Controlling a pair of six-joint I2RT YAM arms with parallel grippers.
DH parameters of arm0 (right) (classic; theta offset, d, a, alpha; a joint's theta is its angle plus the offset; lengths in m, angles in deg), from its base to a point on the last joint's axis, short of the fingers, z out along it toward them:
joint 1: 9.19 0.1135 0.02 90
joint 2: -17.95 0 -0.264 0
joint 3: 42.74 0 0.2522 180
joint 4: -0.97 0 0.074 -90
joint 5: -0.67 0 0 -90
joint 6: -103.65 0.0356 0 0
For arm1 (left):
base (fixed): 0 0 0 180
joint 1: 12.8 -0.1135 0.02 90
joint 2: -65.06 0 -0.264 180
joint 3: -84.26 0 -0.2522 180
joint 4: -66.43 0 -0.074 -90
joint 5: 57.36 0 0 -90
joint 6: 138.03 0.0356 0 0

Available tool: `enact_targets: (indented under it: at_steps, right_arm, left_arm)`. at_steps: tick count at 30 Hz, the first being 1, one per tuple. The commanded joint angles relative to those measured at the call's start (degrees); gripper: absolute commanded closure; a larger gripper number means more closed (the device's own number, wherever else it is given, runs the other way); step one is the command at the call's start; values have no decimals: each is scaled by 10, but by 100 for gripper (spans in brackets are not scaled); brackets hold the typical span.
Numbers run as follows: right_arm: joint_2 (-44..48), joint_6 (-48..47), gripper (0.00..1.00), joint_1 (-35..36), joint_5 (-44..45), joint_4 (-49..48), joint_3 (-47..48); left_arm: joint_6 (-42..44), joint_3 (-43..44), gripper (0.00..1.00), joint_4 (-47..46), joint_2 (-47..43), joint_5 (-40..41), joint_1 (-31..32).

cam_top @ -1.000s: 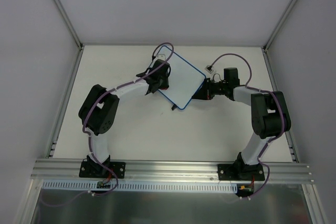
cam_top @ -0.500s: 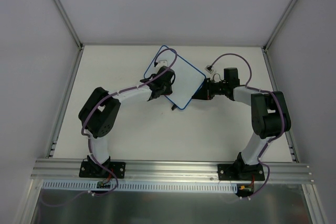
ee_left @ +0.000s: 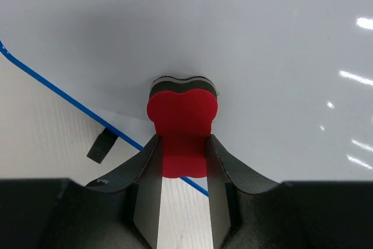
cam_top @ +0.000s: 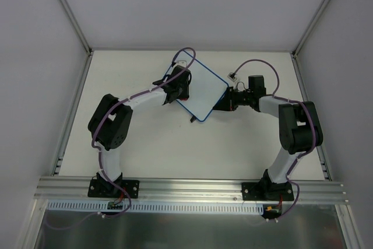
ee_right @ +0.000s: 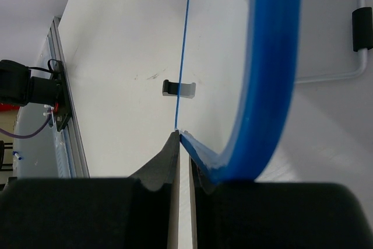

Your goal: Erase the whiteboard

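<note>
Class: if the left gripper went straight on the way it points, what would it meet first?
The whiteboard: the red eraser clamped in the left gripper points at its white face and seems to be pressed against it.

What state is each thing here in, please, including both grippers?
Small blue-framed rectangular whiteboard: clamped at one edge, no writing visible.
Red eraser block: gripped, its end against the whiteboard's white face.
Left gripper: shut on the eraser block.
Right gripper: shut on the whiteboard's blue frame.
</note>
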Motion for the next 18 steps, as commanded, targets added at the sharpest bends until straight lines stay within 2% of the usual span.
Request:
enact_targets:
  at_steps: [1, 4, 6, 7, 18]
  right_arm:
    - [-8, -33, 100, 19, 24, 26, -1]
    - [-7, -31, 99, 20, 28, 26, -2]
    - [-7, -28, 91, 19, 29, 26, -2]
    - [-5, -27, 84, 20, 33, 26, -2]
    - [10, -24, 56, 18, 57, 25, -8]
  left_arm:
    - [49, 26, 100, -25, 8, -4, -5]
    - [66, 25, 100, -26, -3, -13, -5]
    - [72, 21, 100, -26, -11, -25, -5]
    - [75, 14, 100, -26, -19, -28, -5]
    - [88, -54, 100, -21, -108, -38, -5]
